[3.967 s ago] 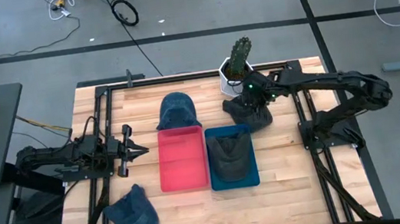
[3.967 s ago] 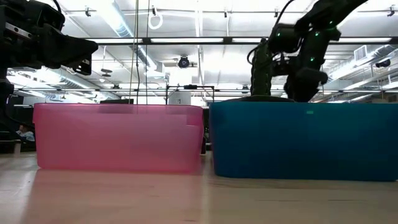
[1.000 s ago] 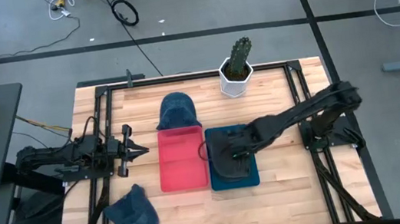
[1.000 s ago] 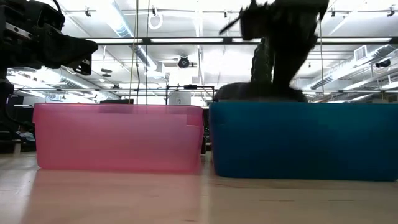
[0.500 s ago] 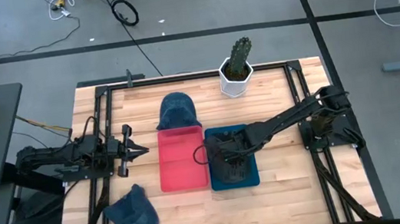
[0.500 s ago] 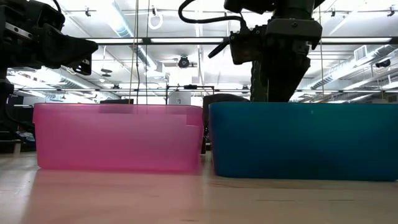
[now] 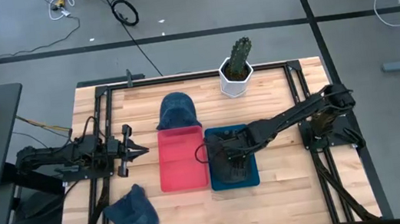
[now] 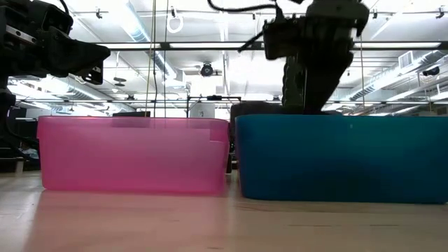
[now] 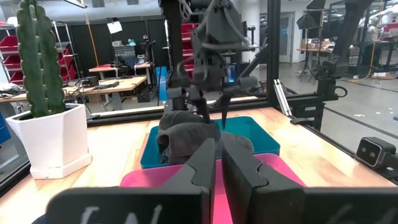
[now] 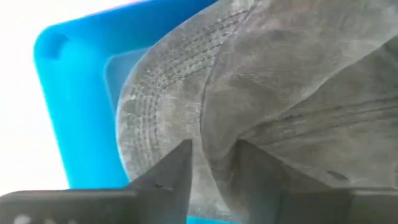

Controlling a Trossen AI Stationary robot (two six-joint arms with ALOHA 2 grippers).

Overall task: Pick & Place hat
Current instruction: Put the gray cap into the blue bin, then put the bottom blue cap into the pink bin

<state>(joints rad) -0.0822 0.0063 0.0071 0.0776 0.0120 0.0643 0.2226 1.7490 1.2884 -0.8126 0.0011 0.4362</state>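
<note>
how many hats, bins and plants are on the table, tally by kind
blue hats: 2, one behind the pink bin, one at the near left corner
grey hats: at least 1, piled in the blue bin; exact count unclear
bins: 2, pink and blue
potted cactus: 1
total: at least 6

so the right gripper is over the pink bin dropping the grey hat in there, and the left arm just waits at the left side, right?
Not quite: the bin is wrong. In the high view the right gripper is over the blue bin, and the grey hat lies in that one. The pink bin beside it holds no hat. The left gripper does wait at the left side.
</note>
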